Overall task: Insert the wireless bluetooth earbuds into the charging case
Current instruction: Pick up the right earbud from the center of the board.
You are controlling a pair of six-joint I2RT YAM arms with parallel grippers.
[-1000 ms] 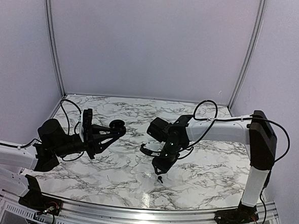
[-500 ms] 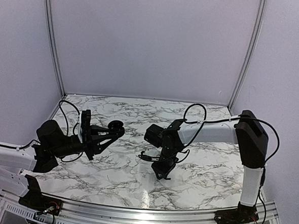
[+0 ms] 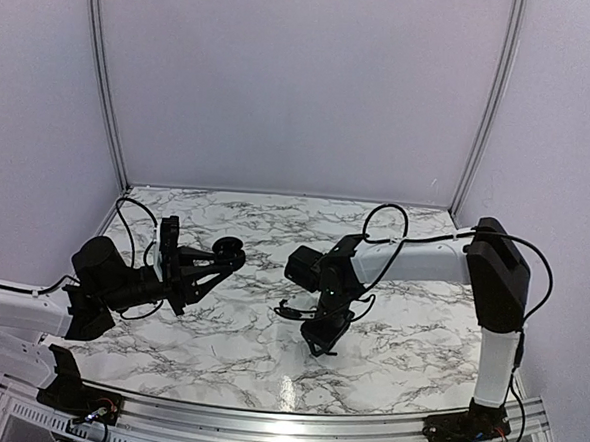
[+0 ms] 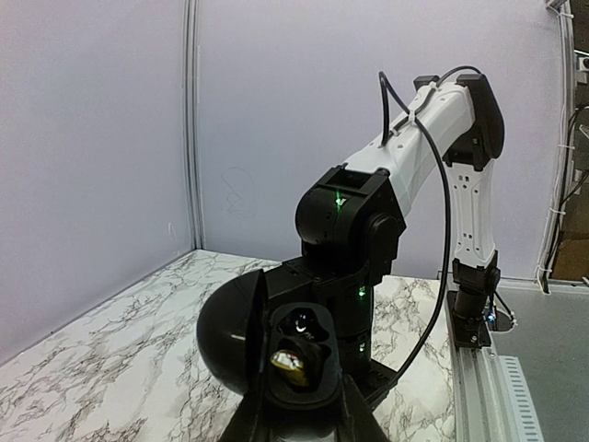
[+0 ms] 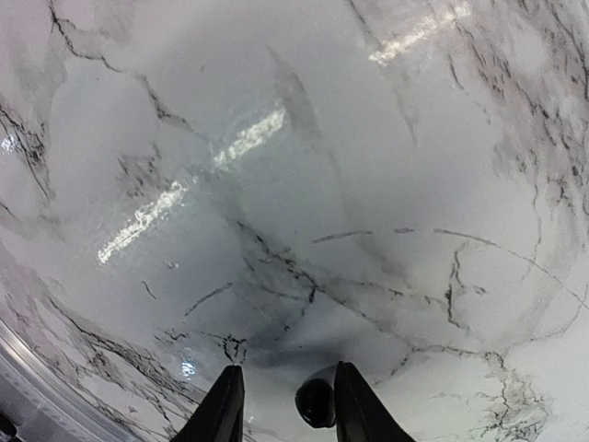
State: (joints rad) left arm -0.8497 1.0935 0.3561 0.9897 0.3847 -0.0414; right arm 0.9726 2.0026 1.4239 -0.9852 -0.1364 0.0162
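Observation:
My left gripper (image 3: 222, 260) is shut on the black charging case (image 3: 233, 246) and holds it above the table with its lid open. In the left wrist view the case (image 4: 296, 354) faces the camera between my fingers. One slot holds a dark glossy shape and the other shows a yellow patch. My right gripper (image 3: 317, 345) is low over the marble table. In the right wrist view it (image 5: 288, 373) is open, with a black earbud (image 5: 316, 401) lying between the fingers against the right one.
The marble table (image 3: 218, 337) ends at a metal rail (image 3: 283, 421) along the near edge. Pale walls close in the back and sides. A black cable loop (image 3: 288, 308) hangs beside the right wrist. The right arm (image 4: 405, 147) fills the space behind the case.
My right gripper has moved down and slightly left over the black earbud on the table, which it now hides in the top view. My left arm has barely moved.

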